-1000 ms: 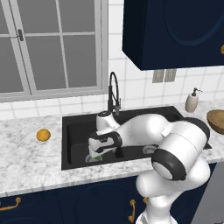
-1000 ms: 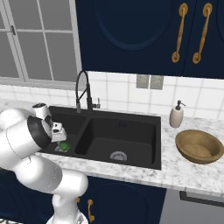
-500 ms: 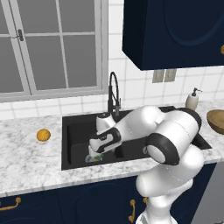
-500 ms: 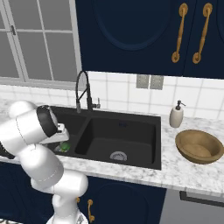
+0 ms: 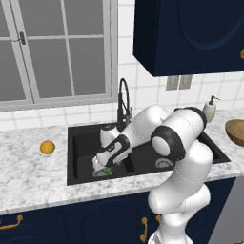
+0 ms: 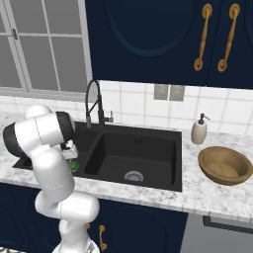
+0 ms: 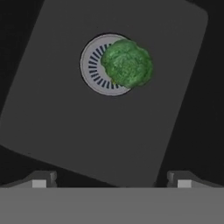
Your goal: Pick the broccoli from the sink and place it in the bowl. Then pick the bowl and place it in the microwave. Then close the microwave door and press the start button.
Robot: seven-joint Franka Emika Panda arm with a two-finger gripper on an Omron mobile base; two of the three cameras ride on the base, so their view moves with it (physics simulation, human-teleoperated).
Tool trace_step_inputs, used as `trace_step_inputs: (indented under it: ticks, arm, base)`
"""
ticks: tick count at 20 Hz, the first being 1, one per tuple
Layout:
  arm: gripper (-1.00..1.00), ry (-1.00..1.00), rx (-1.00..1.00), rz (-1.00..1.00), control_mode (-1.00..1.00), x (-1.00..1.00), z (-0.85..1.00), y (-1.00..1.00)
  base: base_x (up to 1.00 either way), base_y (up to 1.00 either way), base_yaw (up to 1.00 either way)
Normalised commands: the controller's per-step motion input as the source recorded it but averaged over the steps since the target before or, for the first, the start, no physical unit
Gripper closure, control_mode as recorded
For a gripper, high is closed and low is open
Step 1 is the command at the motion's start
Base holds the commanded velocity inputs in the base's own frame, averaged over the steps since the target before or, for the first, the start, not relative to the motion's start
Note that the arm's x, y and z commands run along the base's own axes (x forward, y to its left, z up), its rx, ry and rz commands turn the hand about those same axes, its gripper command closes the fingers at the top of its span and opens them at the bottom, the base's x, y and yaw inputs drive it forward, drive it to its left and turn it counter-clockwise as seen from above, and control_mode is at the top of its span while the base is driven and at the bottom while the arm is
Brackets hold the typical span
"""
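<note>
Nothing done yet, first step in hand. Small lumpy green broccoli floret [image 7: 127, 63] lies loose in the black double-basin sink [image 5: 78, 143], left basin, half over the round silver drain [image 7: 98, 65]. Two-finger gripper [image 5: 99, 165] hangs over it, jaws wide, empty. Wide tan wooden bowl [image 6: 225, 165] sits empty on the marble counter right of the sink. Left: grasp, bowl drop, microwave, door, start.

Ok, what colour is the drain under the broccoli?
Silver, with dark radial slots; the drain shows best in the hand view.
</note>
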Motion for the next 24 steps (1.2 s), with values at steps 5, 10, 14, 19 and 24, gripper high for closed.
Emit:
trace_step_inputs:
  ticks: [5, 10, 14, 19, 24]
  arm:
    - [-1.00, 0.00, 0.00, 0.00, -1.00, 0.23, -0.20, 0.01]
    - [-1.00, 0.00, 0.00, 0.00, -1.00, 0.20, -0.27, 0.00]
    - [-1.00, 0.00, 0.00, 0.00, -1.00, 0.25, -0.29, 0.00]
    - [-1.00, 0.00, 0.00, 0.00, -1.00, 0.32, -0.20, 0.00]
    - [-1.00, 0.00, 0.00, 0.00, -1.00, 0.31, -0.28, 0.00]
  base:
    - [0.00, 0.00, 0.00]
    - [0.00, 0.00, 0.00]
    - [0.00, 0.00, 0.00]
    - [0.00, 0.00, 0.00]
    - [0.00, 0.00, 0.00]
